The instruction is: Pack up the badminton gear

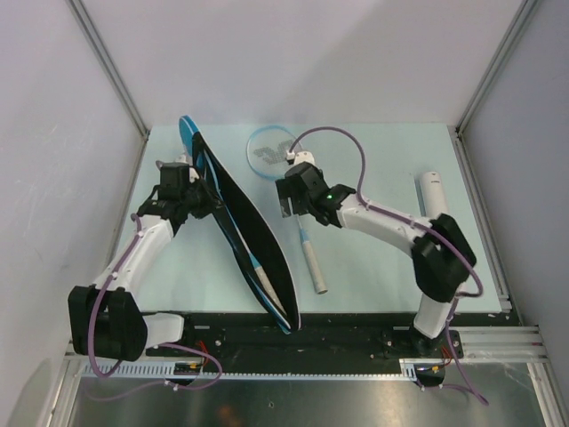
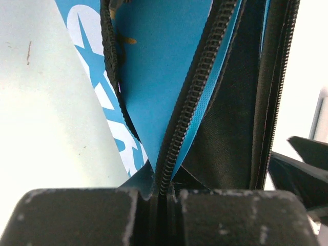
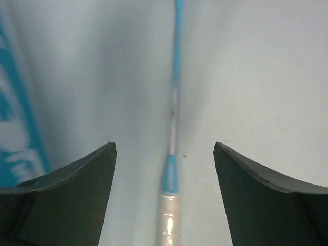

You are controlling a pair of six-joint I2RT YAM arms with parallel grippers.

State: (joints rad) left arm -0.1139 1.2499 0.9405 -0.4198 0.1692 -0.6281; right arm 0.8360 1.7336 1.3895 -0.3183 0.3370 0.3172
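The blue racket bag [image 1: 253, 236] stands on edge, opened, its black inside showing. A racket handle [image 1: 261, 272] shows inside it. My left gripper [image 1: 204, 196] is shut on the bag's zipper edge [image 2: 163, 174], holding that flap up. The second racket lies on the table with its light-blue head [image 1: 269, 148] at the back and its white handle [image 1: 314, 269] toward the front. My right gripper [image 1: 286, 206] hovers open over its shaft; in the right wrist view the shaft and handle top [image 3: 170, 177] lie between the open fingers [image 3: 77, 189]. The white tube [image 1: 434, 192] lies at the right. No shuttlecocks show.
The bag's lettered blue side [image 3: 13, 133] lies just left of my right gripper. Grey walls and metal rails enclose the table [image 1: 373, 142] on three sides. The arm bases sit on a black strip [image 1: 347, 331] at the near edge.
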